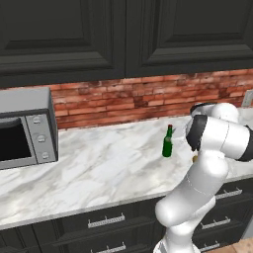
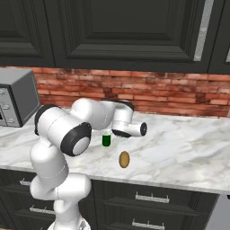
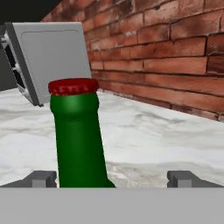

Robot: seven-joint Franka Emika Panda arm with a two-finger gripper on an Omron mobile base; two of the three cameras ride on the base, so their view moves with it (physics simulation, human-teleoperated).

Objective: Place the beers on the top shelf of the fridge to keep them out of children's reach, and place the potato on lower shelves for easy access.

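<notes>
Closing in on green bottle (image 3: 78,140), upright on marble surface (image 1: 99,168) near brick wall; my jaws wide, gripping nothing, neck sits off-centre toward left fingertip (image 3: 41,178). Risk: uneven pinch tips bottle, knocks it toward potato (image 2: 124,159)

The bench (image 1: 99,168) is being shown as polished white marble with grey veining, smooth and faintly glossy. The wall (image 1: 128,99) behind it is being rendered in rough red brick with pale mortar lines. The dark green bottle (image 3: 81,140) is being seen as smooth glass, topped by a ridged red metal cap (image 3: 73,86). The potato (image 2: 124,159) is being given a dull golden-brown skin. The microwave (image 1: 27,128) is being presented in brushed grey metal. The cabinets (image 2: 126,31) are being shown in matt black panelling, with bright metal drawer handles (image 1: 106,221). The fingers (image 3: 186,178) are being seen as matt grey.
</notes>
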